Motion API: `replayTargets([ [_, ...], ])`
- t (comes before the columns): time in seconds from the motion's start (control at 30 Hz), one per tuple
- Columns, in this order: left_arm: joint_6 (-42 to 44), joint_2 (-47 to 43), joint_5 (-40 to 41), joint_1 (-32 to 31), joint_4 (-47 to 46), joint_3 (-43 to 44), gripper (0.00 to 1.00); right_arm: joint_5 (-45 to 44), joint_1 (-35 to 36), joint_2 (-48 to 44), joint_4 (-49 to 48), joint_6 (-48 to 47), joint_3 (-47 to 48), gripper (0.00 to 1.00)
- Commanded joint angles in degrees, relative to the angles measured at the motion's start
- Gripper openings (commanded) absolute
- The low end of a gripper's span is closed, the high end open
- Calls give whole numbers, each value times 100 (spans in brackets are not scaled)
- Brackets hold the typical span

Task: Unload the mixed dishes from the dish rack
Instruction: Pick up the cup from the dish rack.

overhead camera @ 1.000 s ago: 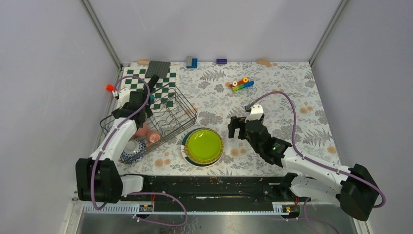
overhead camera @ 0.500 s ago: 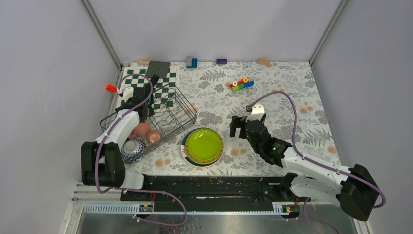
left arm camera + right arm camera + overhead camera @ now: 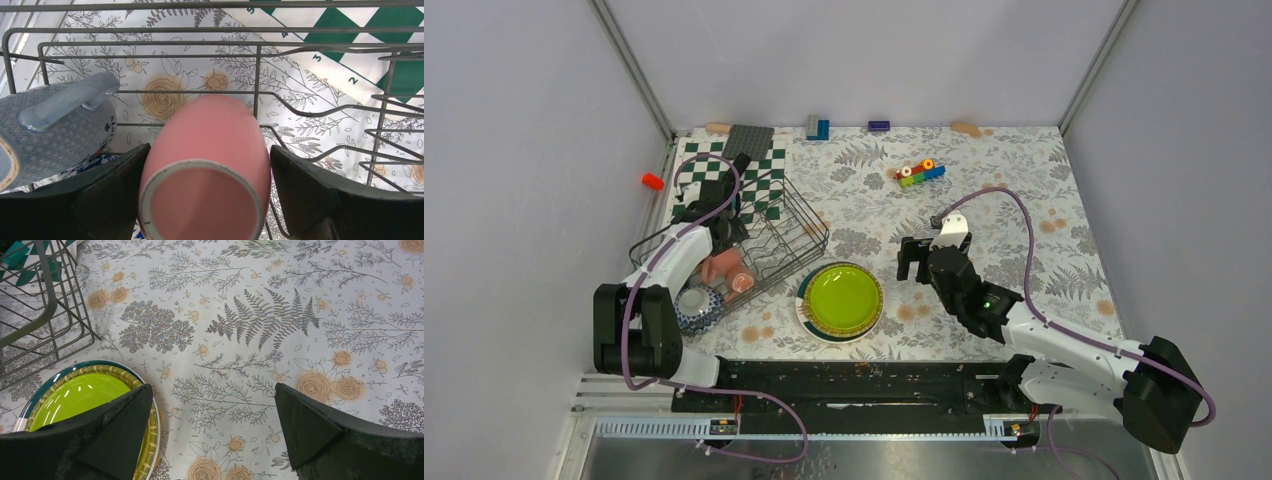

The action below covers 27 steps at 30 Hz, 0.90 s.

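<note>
The black wire dish rack (image 3: 784, 235) stands at the left, its wires also in the left wrist view (image 3: 320, 107). A pink cup (image 3: 715, 267) lies in it, and a second pink cup (image 3: 742, 283) lies beside it. My left gripper (image 3: 717, 248) is open with its jaws on either side of the first pink cup (image 3: 210, 150), the left finger touching it. A patterned bowl (image 3: 696, 308) sits at the rack's near end. The lime-green plate (image 3: 842, 298) tops a stack on the table, over the yellow plate and the dark-rimmed white plate. My right gripper (image 3: 912, 262) is open and empty, right of the stack (image 3: 75, 397).
A blue-grey mug (image 3: 55, 125) lies in the rack left of the pink cup. The green-and-white chequered board (image 3: 759, 180) lies behind the rack. Toy bricks (image 3: 921, 172) lie at the back. A red object (image 3: 653, 181) lies off the table's left edge.
My left arm has moved a little over the rack and brought its jaws down around the pink cup. The right arm has barely moved.
</note>
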<state>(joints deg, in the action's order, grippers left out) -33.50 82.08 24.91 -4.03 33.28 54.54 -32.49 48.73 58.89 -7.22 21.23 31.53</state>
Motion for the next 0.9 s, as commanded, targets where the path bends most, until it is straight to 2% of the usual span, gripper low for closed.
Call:
replayTargets([
  [0.0, -79, -287, -378, 17, -202, -148, 87, -231, -30, 29, -263, -15, 9, 100],
  [0.33, -66, -442, -390, 17, -203, -207, 53, -247, -39, 35, -236, 30, 17, 100],
  [0.5, -96, -641, 64, 17, 38, -143, 33, -248, -39, 31, -218, 35, 17, 100],
  [0.73, -154, -1159, 239, 17, 72, -193, 15, -231, -39, 74, -209, 45, 30, 100],
  [0.8, -175, -1331, 284, 17, 67, -221, 2, -223, -39, 76, -209, 46, 36, 100],
  [0.87, -172, -1504, 318, 17, 73, -273, 0, -210, -39, 66, -194, 41, 42, 100],
])
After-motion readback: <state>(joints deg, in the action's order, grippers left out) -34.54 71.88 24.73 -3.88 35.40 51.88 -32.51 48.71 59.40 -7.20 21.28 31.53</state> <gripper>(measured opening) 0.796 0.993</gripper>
